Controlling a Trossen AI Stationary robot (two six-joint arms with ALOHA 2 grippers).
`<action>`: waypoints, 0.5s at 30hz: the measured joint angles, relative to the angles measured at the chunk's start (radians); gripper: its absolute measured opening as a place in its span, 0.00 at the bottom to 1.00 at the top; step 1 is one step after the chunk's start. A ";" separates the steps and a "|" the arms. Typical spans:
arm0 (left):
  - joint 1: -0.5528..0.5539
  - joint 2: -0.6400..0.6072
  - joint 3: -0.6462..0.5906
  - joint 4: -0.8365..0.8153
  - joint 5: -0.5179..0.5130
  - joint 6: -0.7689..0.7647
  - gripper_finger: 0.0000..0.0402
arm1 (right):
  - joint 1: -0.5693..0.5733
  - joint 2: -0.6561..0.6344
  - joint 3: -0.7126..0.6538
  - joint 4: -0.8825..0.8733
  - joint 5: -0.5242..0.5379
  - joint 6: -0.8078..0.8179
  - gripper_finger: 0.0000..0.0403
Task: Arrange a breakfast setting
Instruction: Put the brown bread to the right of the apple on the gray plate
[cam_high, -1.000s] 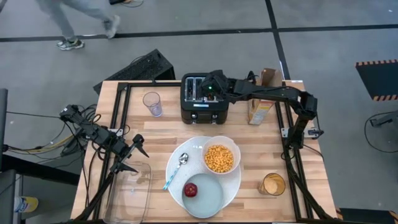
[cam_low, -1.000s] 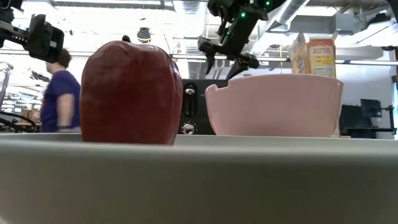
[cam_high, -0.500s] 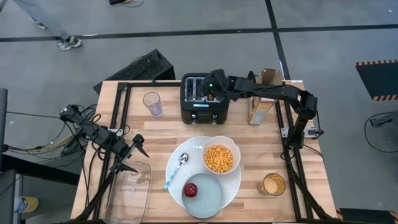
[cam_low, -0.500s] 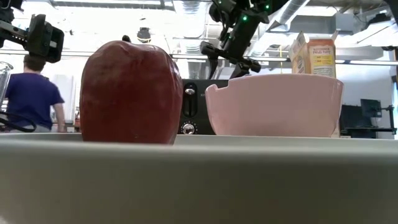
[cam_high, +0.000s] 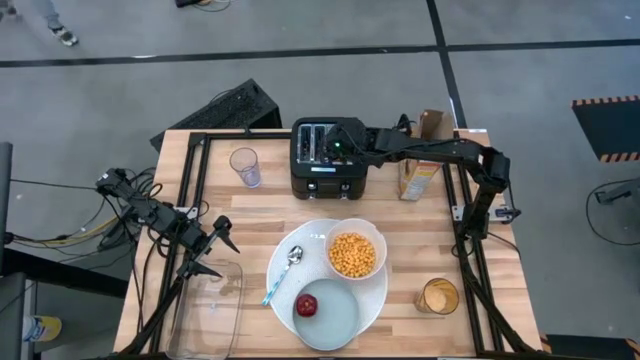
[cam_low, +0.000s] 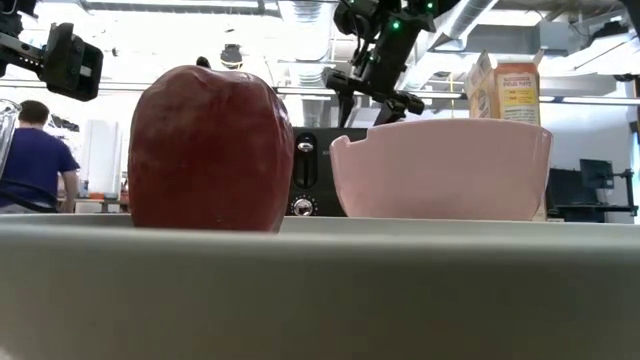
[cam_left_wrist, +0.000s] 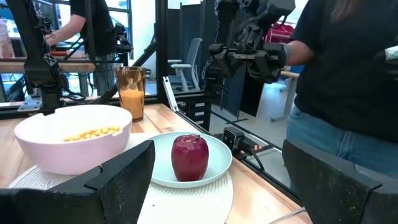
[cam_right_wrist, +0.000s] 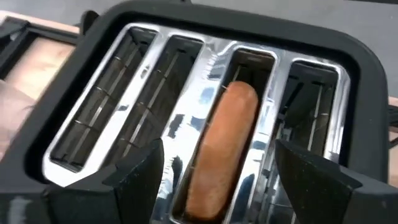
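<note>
A long brown roll sits lengthwise in a slot of the black toaster (cam_high: 322, 168) at the table's far side. My right gripper (cam_high: 340, 140) hovers over that slot, open, one finger on each side of the roll and clear of it. A large white plate (cam_high: 290, 290) at the near middle carries a pale-pink bowl (cam_high: 355, 253) of yellow cereal (cam_high: 352, 255), a blue-handled spoon (cam_high: 281, 274) and a small pale-blue plate (cam_high: 335, 318). A red apple (cam_high: 307, 305) sits on the small plate. My left gripper (cam_high: 222, 252) waits open at the table's left.
A clear empty glass (cam_high: 244, 166) stands left of the toaster and a carton (cam_high: 417, 175) right of it. A glass of orange juice (cam_high: 438, 296) is at the near right, a clear container (cam_high: 207, 300) at the near left. People move in the room beyond.
My right gripper has stayed over the toaster and tipped a little at the wrist. A person in the background has walked off to the left.
</note>
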 joint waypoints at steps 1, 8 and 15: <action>0.000 0.000 0.000 0.000 0.000 0.000 0.84 | 0.000 0.000 0.000 -0.006 -0.010 0.000 0.80; 0.000 0.000 0.000 0.000 0.000 0.000 0.84 | -0.003 0.000 0.000 -0.030 -0.030 0.013 0.80; 0.000 0.000 0.000 0.000 0.000 0.000 0.84 | -0.004 0.024 -0.001 -0.026 -0.043 0.009 0.80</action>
